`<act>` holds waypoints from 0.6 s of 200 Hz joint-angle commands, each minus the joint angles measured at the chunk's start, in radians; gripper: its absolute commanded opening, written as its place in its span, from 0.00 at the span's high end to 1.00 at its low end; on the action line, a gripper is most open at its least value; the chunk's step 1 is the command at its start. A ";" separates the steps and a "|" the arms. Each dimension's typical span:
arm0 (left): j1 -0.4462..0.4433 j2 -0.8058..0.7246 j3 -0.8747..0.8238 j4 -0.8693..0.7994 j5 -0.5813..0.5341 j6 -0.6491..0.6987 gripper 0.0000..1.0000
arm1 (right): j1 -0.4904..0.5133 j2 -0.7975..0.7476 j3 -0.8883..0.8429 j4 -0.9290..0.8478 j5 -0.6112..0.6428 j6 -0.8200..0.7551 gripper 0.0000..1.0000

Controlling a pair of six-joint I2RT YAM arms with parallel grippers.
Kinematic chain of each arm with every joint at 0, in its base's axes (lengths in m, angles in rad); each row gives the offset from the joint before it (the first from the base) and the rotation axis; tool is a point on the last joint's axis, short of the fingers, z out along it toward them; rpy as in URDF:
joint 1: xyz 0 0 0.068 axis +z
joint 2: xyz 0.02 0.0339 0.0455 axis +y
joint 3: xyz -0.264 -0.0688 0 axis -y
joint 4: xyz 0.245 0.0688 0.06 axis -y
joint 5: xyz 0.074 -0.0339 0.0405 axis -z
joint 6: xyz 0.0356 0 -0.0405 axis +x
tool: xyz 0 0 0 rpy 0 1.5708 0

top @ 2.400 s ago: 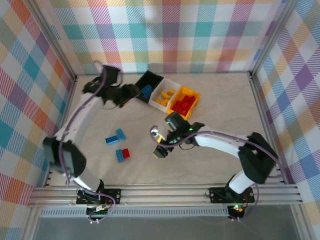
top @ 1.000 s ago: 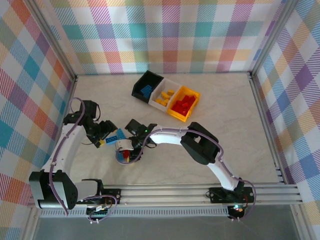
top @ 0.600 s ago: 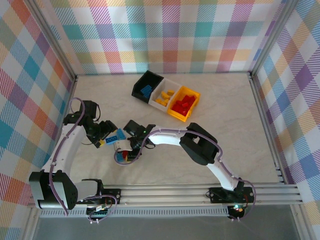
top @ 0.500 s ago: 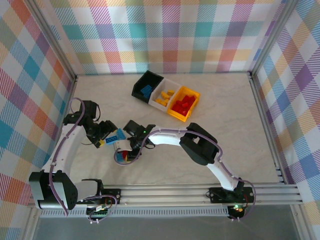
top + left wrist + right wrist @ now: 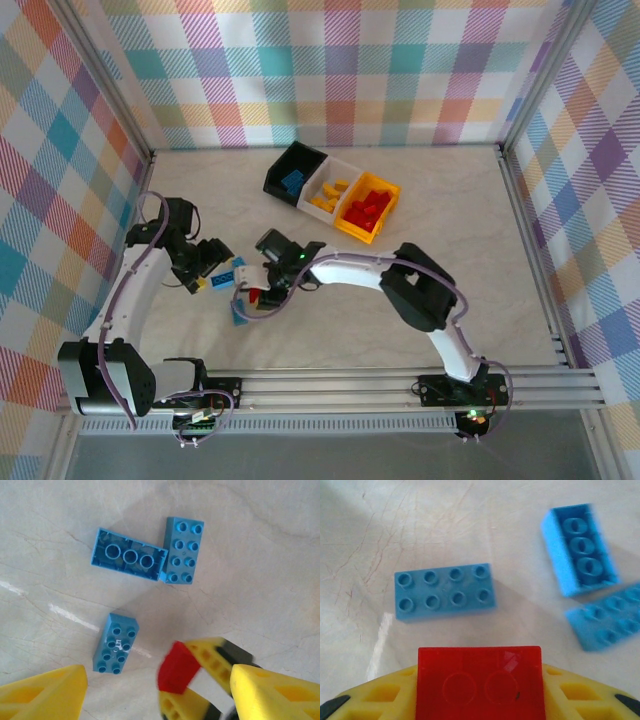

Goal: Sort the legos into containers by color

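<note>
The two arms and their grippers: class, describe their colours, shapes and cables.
Both the left arm and the right arm have white tubular links with bulky black joints, and a thin purple-grey cable loops along each. The left gripper and right gripper have black bodies and chunky yellow fingers with moulded cut-outs.
</note>
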 commanded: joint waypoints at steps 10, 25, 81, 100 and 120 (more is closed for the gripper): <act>0.012 0.032 0.061 -0.020 -0.013 0.019 0.24 | -0.110 -0.178 -0.083 0.001 0.026 0.062 0.54; 0.012 0.049 0.080 -0.015 -0.003 0.034 0.24 | -0.182 -0.229 -0.122 -0.005 0.035 0.076 0.54; -0.022 0.087 0.087 -0.005 0.040 0.061 0.22 | -0.451 -0.177 -0.062 -0.045 0.119 0.122 0.54; -0.032 0.105 0.091 -0.030 0.052 0.079 0.21 | -0.508 -0.116 -0.002 -0.065 0.150 0.138 0.53; -0.040 0.102 0.080 -0.054 0.040 0.091 0.20 | -0.553 -0.054 0.054 -0.078 0.170 0.163 0.53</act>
